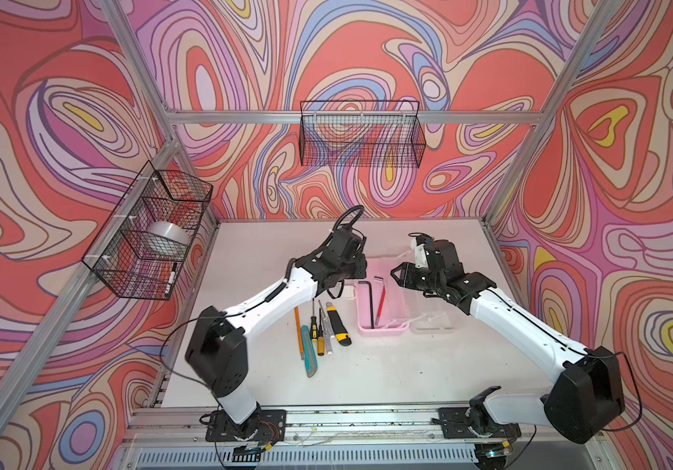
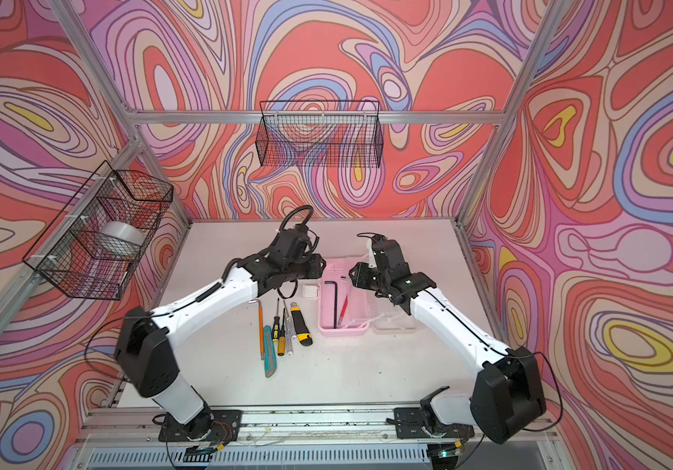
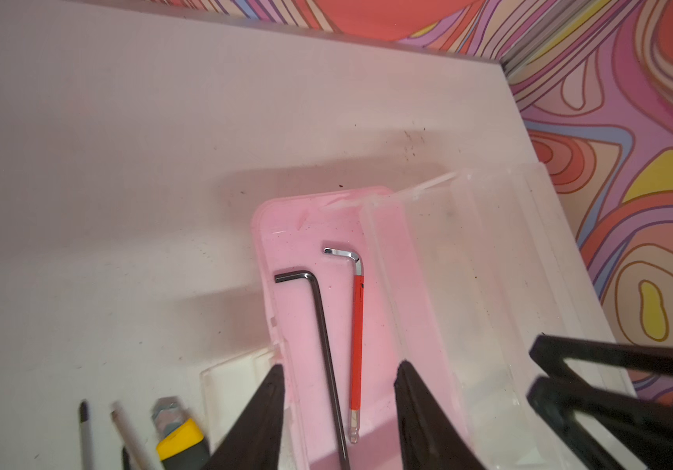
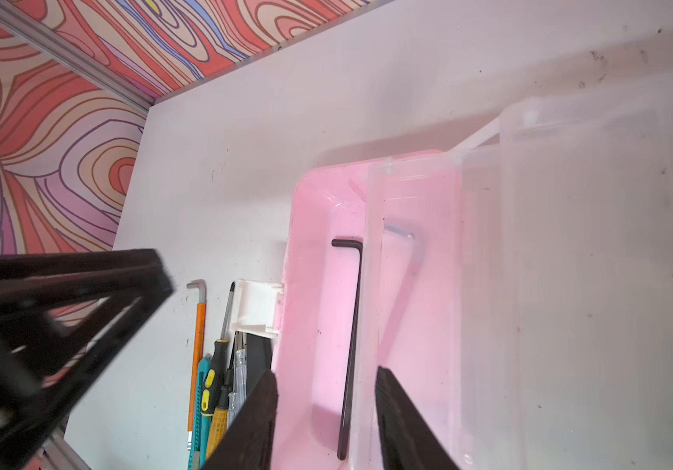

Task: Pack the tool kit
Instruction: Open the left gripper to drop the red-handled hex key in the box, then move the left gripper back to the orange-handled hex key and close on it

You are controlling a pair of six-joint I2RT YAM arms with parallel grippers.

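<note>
The pale-pink case (image 1: 379, 331) lies open mid-table in both top views, its translucent lid (image 1: 434, 321) folded out to the right. Inside it lie a black hex key (image 3: 318, 325) and a red hex key (image 3: 357, 337). To the case's left lie an orange hex key (image 1: 298, 331), a teal knife (image 1: 308, 352), small screwdrivers (image 1: 320, 329) and a yellow-black knife (image 1: 338, 325). My left gripper (image 3: 341, 366) hangs open over the case's far left part with nothing between its fingers. The right gripper (image 4: 326, 370) is open above the case, near the lid's hinge, and holds nothing.
A black wire basket (image 1: 147, 232) on the left wall holds a roll of tape (image 1: 164, 240) and a marker. A second wire basket (image 1: 361, 134) hangs on the back wall. The case's white latch (image 4: 255, 309) sticks out toward the loose tools.
</note>
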